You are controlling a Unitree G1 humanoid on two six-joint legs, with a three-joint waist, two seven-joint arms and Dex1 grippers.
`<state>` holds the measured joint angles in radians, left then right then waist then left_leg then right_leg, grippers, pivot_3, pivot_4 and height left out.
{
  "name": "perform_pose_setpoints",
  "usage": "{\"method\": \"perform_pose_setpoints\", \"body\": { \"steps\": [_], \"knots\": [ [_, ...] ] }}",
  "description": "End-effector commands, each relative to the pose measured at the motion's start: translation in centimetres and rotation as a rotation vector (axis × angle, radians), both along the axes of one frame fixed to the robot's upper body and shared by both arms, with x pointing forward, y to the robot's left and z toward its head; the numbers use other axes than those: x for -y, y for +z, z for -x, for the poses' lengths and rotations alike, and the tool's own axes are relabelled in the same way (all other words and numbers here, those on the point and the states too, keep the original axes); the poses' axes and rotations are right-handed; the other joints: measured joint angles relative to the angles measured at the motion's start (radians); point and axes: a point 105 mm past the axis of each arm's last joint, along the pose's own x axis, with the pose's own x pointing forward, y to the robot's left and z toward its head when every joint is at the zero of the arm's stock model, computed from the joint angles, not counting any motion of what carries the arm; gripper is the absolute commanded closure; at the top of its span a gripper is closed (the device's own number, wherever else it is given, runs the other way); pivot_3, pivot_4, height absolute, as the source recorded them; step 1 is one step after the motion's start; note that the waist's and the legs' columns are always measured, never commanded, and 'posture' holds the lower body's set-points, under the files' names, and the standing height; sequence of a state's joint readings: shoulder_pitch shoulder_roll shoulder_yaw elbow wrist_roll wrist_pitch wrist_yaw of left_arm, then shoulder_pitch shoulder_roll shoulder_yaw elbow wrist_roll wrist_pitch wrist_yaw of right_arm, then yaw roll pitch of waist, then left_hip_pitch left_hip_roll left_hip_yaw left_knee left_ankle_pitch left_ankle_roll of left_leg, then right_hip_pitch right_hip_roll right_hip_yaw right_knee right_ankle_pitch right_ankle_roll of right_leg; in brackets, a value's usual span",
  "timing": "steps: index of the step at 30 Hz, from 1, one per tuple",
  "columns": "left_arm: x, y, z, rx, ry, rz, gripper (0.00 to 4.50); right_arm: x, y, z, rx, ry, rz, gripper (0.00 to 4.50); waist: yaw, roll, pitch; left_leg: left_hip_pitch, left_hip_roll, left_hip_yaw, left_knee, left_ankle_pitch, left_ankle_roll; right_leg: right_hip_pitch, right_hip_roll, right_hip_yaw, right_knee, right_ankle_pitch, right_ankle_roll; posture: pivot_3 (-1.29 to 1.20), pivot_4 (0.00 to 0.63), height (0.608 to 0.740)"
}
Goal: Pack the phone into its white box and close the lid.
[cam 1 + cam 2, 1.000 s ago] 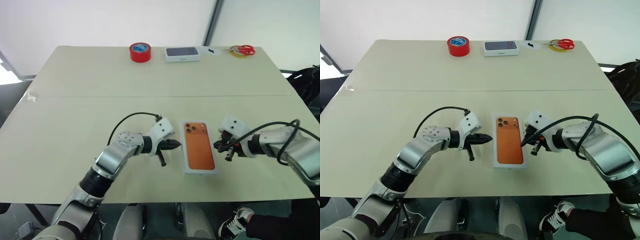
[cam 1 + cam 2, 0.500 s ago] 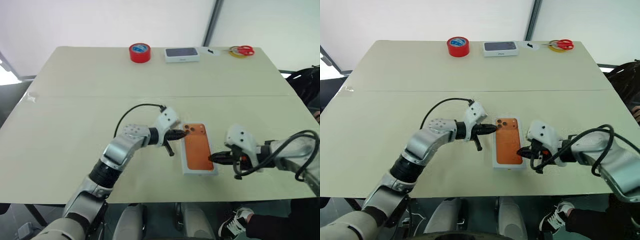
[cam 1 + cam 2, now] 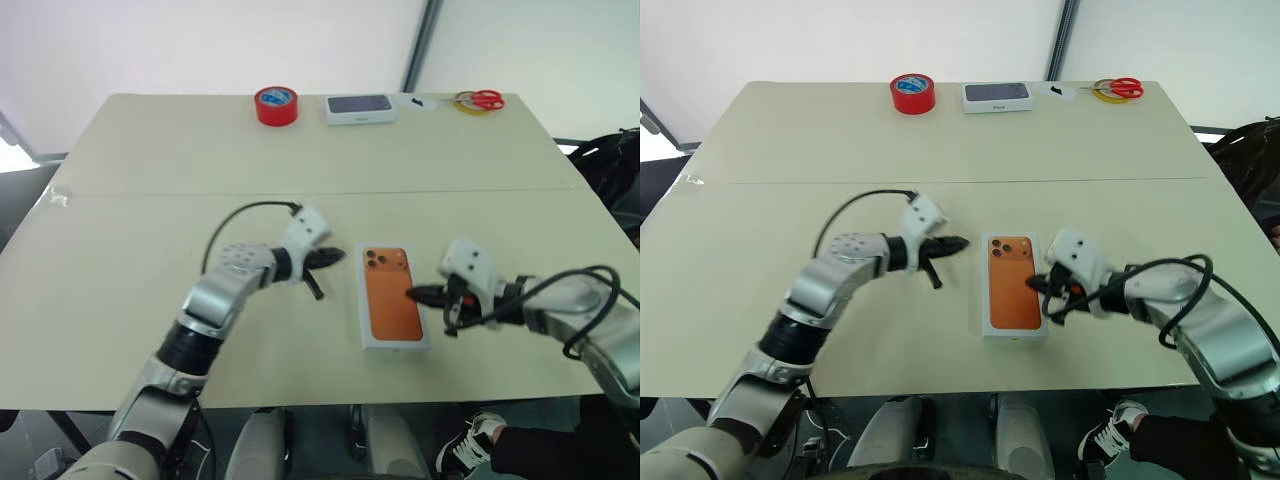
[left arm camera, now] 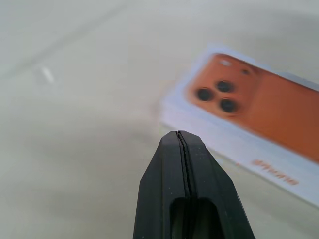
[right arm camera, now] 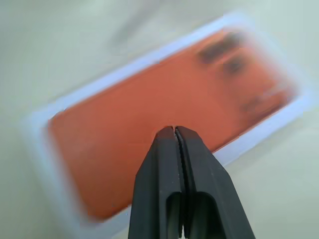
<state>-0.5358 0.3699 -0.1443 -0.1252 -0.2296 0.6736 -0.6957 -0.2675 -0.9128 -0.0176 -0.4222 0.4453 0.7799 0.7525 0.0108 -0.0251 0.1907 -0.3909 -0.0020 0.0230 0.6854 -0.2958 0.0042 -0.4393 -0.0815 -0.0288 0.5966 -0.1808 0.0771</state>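
Near the table's front edge lies a flat white box (image 3: 393,305) whose top face shows an orange phone back with three lenses. One side wall (image 4: 259,164) carries orange lettering, so this top is the lid, sitting shut over the white box. The phone itself is hidden. My left gripper (image 3: 335,257) is shut and empty, a short way left of the box's lens corner (image 4: 219,92). The shut right gripper (image 3: 412,294) has its tip at the box's right edge, over the orange face (image 5: 149,114).
Along the far edge stand a red tape roll (image 3: 275,104), a white box with a dark top (image 3: 360,107), and red scissors (image 3: 485,99) on a yellow ring. A person's shoe (image 3: 470,450) shows below the table's front edge at the right.
Half a second ago the left gripper's tip was at the lens corner; it has pulled back to the left. The right gripper has moved from the near right corner up along the right edge.
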Motion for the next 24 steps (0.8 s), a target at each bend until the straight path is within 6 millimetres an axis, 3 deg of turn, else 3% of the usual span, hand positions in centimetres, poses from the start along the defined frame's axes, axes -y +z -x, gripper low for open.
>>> {"method": "perform_pose_setpoints", "body": {
  "steps": [1,6,9,15,24],
  "knots": [
    [-5.7,2.9,-0.4,0.118,0.188,0.052,4.5,3.2,2.2,-3.3,0.152,-0.164,-0.014,4.46,0.001,0.0,0.0,0.0,0.0,0.0,0.0,0.0,0.0,0.0,0.0,0.0,0.0,0.0,0.0,0.0,0.15,0.732],
    [-14.3,2.0,1.0,0.134,0.474,0.019,4.5,5.8,3.0,-6.3,0.204,-0.28,-0.107,4.46,0.0,0.0,0.0,0.0,-0.001,0.001,0.0,0.0,0.0,0.0,-0.001,0.0,-0.001,0.0,0.0,0.0,0.15,0.732],
    [-17.0,1.4,2.4,0.119,0.572,0.013,4.5,6.0,2.4,-7.1,0.201,-0.284,-0.124,4.46,0.003,0.0,0.0,0.0,-0.001,0.001,0.0,0.0,0.0,0.001,-0.001,0.0,-0.001,0.0,0.0,0.0,0.15,0.732],
    [-18.8,1.2,2.8,0.116,0.64,-0.01,4.5,4.5,2.0,-7.7,0.22,-0.26,-0.153,4.46,0.002,0.0,0.0,0.0,-0.001,0.001,0.0,0.0,0.0,0.001,-0.002,0.0,0.0,0.0,-0.001,0.0,0.15,0.732],
    [-19.9,1.7,3.0,0.119,0.68,-0.008,4.5,3.5,1.3,-7.4,0.218,-0.244,-0.181,4.46,0.0,0.0,0.0,0.0,-0.001,0.001,0.0,0.0,0.0,0.001,-0.002,0.0,0.0,0.001,0.0,0.0,0.15,0.732]
  ]
}}
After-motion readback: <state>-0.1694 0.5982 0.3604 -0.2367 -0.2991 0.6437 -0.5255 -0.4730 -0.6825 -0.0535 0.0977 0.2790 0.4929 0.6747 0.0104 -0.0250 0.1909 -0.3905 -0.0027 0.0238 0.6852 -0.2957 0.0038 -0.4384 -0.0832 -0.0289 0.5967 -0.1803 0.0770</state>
